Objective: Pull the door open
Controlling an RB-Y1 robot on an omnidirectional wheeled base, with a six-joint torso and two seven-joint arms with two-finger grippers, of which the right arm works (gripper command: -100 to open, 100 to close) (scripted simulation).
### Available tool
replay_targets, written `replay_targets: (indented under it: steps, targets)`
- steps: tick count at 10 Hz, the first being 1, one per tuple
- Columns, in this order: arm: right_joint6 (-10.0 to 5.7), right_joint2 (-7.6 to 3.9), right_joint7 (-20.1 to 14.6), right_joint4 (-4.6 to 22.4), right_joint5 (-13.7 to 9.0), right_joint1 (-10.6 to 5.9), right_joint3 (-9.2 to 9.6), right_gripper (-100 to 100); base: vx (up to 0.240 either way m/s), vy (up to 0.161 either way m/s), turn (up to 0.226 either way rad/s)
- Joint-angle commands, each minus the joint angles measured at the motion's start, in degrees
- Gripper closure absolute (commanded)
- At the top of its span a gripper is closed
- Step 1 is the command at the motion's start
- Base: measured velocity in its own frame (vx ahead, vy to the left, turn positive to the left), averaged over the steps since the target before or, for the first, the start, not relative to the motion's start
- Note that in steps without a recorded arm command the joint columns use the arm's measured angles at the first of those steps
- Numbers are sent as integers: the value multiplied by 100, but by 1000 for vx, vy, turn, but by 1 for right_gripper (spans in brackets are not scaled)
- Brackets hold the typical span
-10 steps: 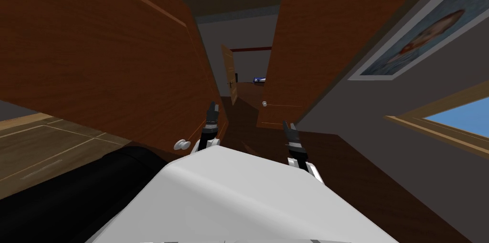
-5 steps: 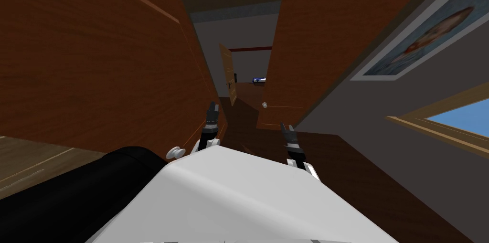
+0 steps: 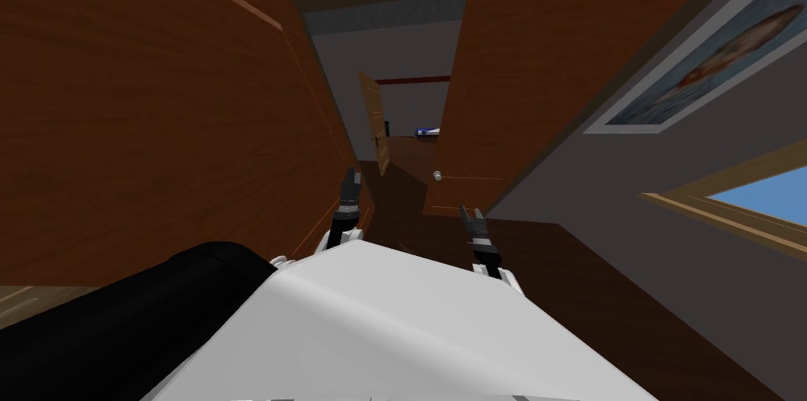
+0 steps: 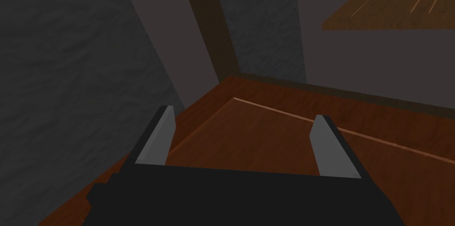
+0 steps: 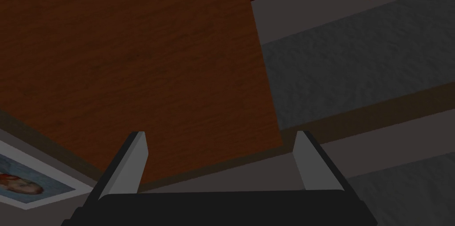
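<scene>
A large brown wooden door (image 3: 158, 105) covers the left of the head view. Its white knob (image 3: 280, 260) peeks out beside my chest. My left gripper (image 3: 349, 183) is open and empty, just off that door's free edge and past the knob. In the left wrist view the left gripper (image 4: 244, 114) hangs over a brown door panel (image 4: 275, 143). My right gripper (image 3: 470, 217) is open and empty, short of a second brown door (image 3: 536, 65) with a small knob (image 3: 436, 175). In the right wrist view the right gripper (image 5: 221, 134) faces that brown door (image 5: 133, 59).
Between the two doors a narrow dark-floored passage (image 3: 402, 199) leads to a lighter open door (image 3: 377, 124). The grey right wall carries a framed picture (image 3: 709, 57) and a window (image 3: 756, 199). A black rounded shape (image 3: 118, 317) lies at my lower left.
The left door panel now covers the floor seen at the left, and its knob has slid down and left behind my chest. The far things shifted only slightly. Both grippers stay open.
</scene>
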Motion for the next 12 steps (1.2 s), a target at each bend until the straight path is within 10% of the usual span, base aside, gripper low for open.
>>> replay_targets:
  steps: [1, 12]
  targets:
    - [-50, -4, 145, 182, 63, -47, -16, -100, 96, 43, -32]
    - [-373, -38, 1038, 1471, 475, -429, -143, -100, 105, 35, -30]
